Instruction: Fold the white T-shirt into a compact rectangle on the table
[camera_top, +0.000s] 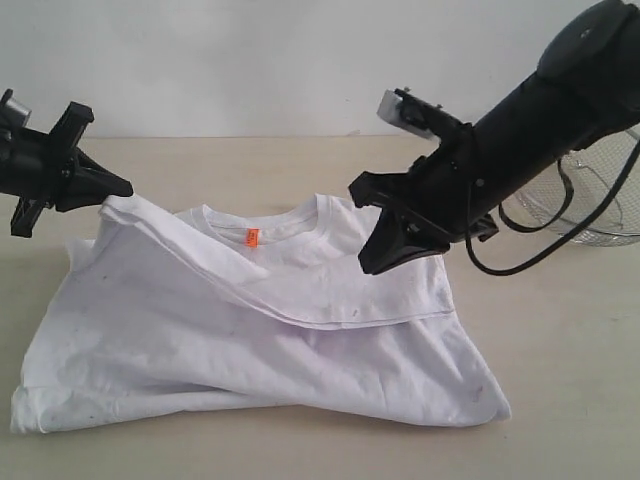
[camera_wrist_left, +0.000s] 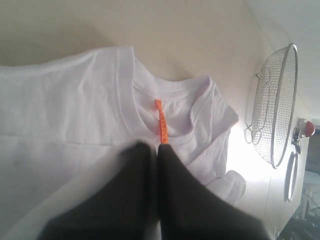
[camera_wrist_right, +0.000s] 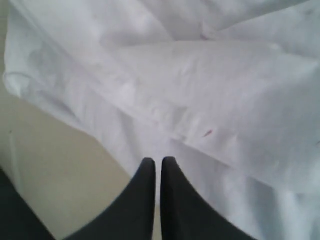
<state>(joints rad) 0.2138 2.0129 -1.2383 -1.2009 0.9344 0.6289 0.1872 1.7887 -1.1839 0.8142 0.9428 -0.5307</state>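
Currently left claw pinched on raised white T-shirt edge; right claw closed over it.

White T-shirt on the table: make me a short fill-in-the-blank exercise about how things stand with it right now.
1. The small tag inside the collar of the soft white cotton T-shirt is ____ in colour.
2. The black left gripper is ____ on a lifted edge of the shirt.
3. In the exterior view, the silver wire-mesh basket sits on the pale beige table at the ____ edge of the picture.
Missing words: orange; shut; right.
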